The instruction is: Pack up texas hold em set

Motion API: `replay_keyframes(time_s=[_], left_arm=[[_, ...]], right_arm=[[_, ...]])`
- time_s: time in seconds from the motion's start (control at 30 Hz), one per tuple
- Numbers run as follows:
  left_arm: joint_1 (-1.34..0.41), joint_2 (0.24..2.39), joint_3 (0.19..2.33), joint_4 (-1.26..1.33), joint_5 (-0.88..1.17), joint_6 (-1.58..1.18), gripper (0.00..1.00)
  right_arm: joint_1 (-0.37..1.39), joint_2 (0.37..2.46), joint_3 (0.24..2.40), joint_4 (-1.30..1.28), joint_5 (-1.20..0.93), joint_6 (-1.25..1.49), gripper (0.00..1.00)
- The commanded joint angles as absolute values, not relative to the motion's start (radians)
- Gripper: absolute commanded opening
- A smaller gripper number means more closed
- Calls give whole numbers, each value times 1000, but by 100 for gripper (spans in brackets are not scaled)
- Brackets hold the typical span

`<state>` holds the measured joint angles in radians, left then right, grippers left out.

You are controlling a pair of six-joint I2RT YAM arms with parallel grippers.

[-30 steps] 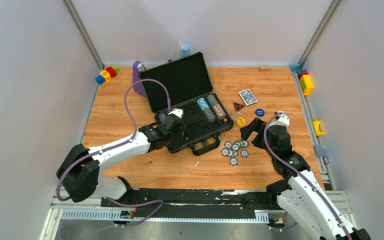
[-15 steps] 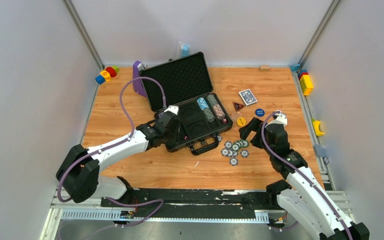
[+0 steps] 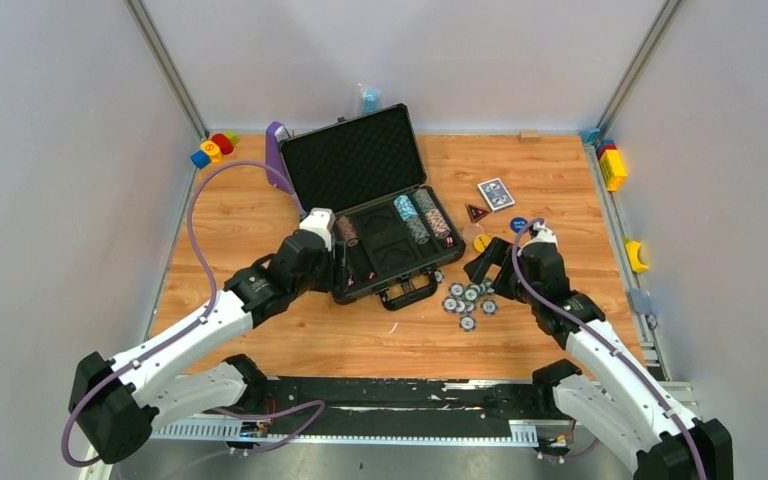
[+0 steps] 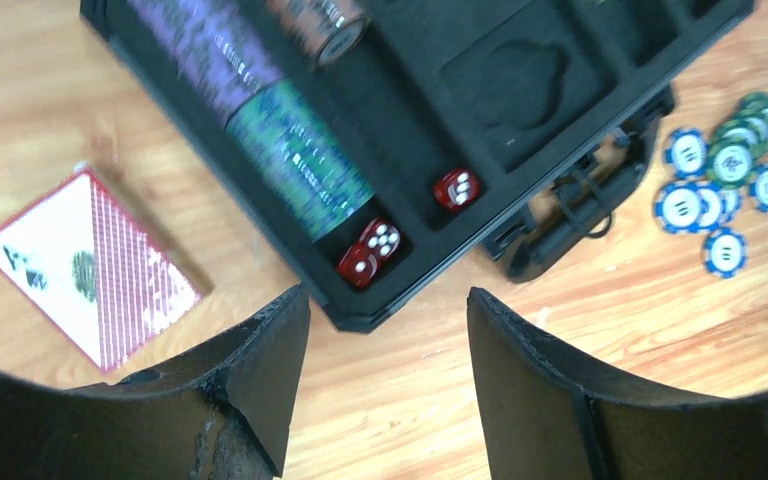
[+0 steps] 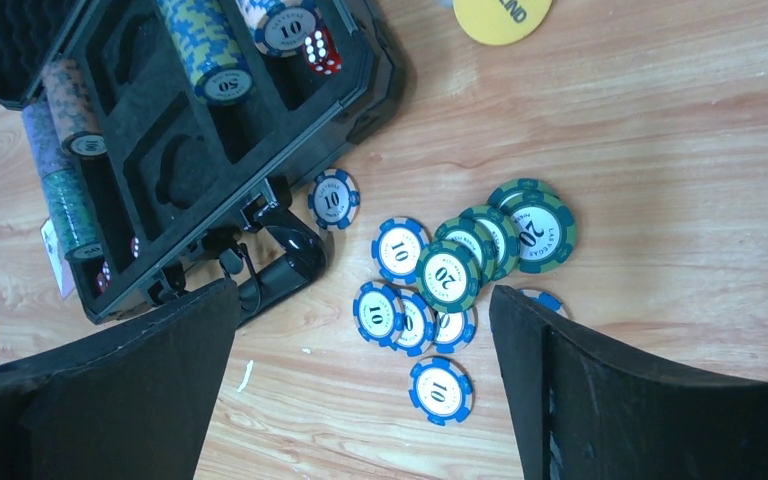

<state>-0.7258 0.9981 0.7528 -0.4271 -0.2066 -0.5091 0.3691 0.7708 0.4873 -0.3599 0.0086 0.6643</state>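
1. A red card deck [image 4: 90,265] lies flat on the surface just left of the case. It is not packed yet.
2. The left end effector [image 4: 385,295] hangs over the near left corner of the case. Its fingers are apart and hold nothing.
3. The case [image 3: 350,165] sits open in the middle with its lid up. Rows of chips [image 3: 418,215] fill some slots, and red dice [image 4: 370,250] sit in the foam. Other slots are empty.
4. A bunch of loose chips [image 5: 450,275] lies on the surface just right of the handle [image 3: 410,293].
5. The right end effector [image 5: 365,290] hovers over those loose chips. Its fingers are wide apart and hold nothing.
6. Behind it, a yellow button [image 3: 483,242], a blue button [image 3: 519,225] and a blue card deck [image 3: 496,193] wait on the surface.
7. I think the job is partly done. The loose chips, both decks and the buttons must go in, and then the lid must shut.
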Motion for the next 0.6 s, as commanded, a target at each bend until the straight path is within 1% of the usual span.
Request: replay_keyframes(time_s=[0.0,0.03,0.13,0.33,0.57], left_arm=[[-712,979,679,-464,-278,-625,69],[-704,974,657,-459,-282,-652,71],[-685,954,610,-418,-264,-692,72],[-649,932,526,-297,-153,-710,66],[-649,1016,505,-269,-137,-746,66]], right_arm=[[371,823,513,-318,-21,698,97],[370,839,517,-324,-28,701,96],[370,882,520,-326,-65,724,95],[370,914,541,-318,-69,688,94],[370,948,573,-322,-71,610,92]])
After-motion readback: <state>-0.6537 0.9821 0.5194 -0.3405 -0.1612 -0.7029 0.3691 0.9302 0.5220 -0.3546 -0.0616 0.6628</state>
